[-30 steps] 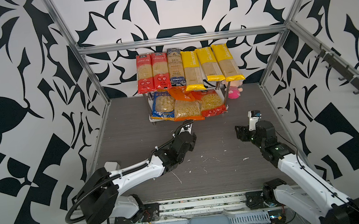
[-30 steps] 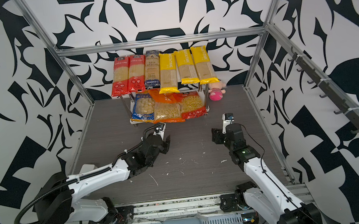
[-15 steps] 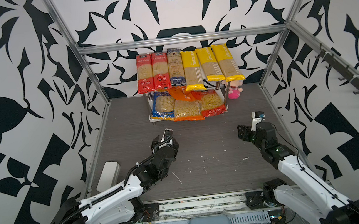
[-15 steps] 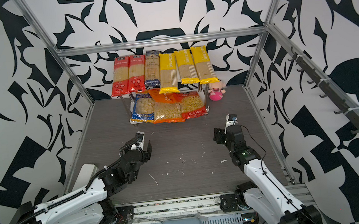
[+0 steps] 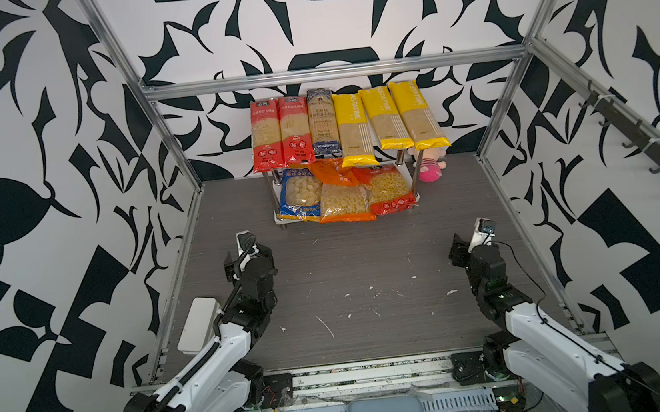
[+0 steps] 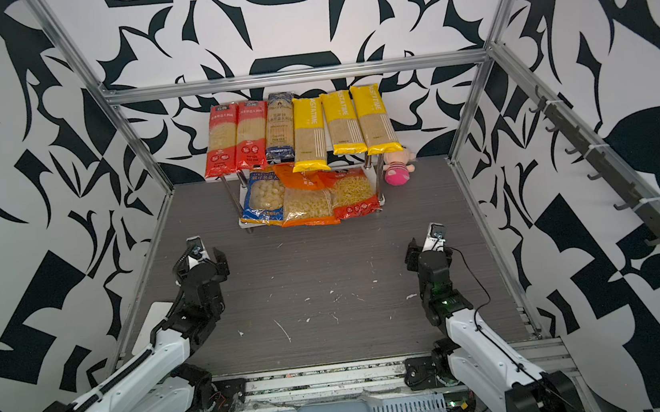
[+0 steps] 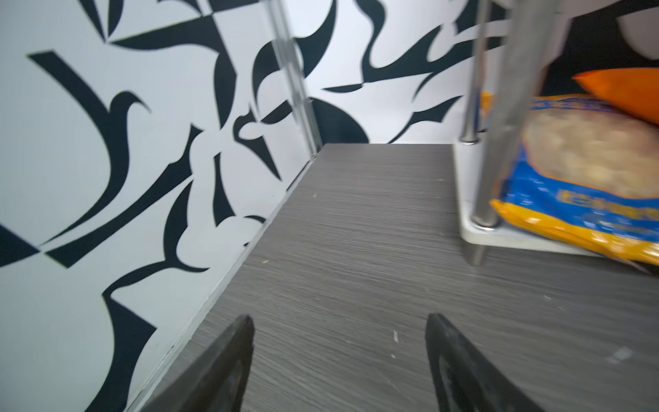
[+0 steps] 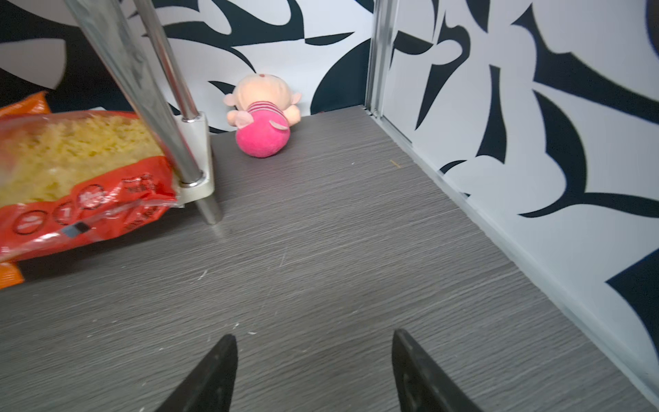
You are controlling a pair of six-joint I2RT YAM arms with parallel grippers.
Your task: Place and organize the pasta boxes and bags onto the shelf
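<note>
The shelf stands at the back of the table in both top views. Its top tier carries two red spaghetti packs, a dark blue one and three yellow ones side by side. On the lower tier lie a blue bag, an orange bag and a red bag. My left gripper hangs open and empty over the left of the table, apart from the shelf. My right gripper is open and empty on the right. Both wrist views show wide jaws over bare table: left gripper, right gripper.
A pink plush doll lies against the back wall beside the shelf's right posts. A white block sits by the front left frame rail. Aluminium frame posts ring the table. Hooks line the right rail. Pale marks dot the table.
My left arm has pulled back from the shelf's lower tier toward the front left, and its jaws have widened. The right arm has drifted slightly toward the front and to the right.
</note>
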